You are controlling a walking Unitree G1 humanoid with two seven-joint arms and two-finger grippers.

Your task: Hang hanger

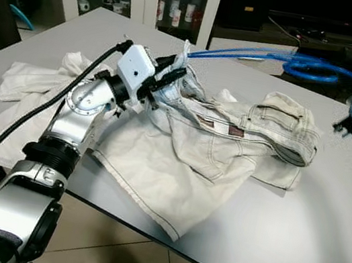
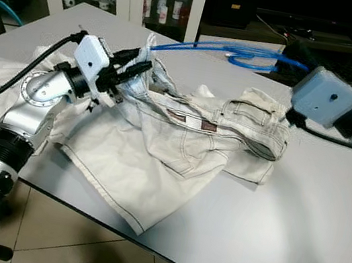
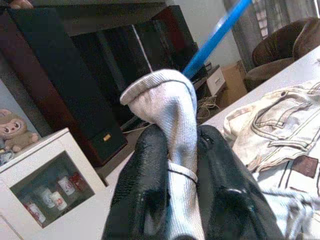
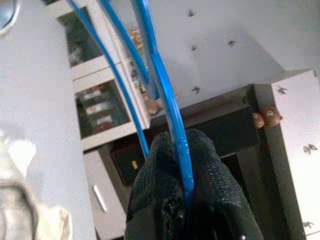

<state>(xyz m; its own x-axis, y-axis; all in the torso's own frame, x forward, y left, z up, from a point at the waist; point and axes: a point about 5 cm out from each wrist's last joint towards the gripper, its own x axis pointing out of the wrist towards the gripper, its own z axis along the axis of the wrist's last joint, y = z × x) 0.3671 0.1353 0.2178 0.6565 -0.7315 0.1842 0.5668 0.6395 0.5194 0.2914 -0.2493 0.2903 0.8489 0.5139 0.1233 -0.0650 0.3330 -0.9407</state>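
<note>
Left gripper [image 1: 172, 76] pinches shorts [image 1: 229, 141] waistband; right gripper [image 4: 182, 200] clamps blue hanger [image 1: 291, 60]. Hanger not yet inserted; hanging remains, I judge.

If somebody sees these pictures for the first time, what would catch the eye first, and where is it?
Most striking is the crumpled pale garment spread over the middle of the grey table, with the left gripper pinching a fold of its cloth at the far left end. Next, the bright blue hanger is held in the air beyond the garment, and the right gripper is closed on one of its thin bars.
</note>
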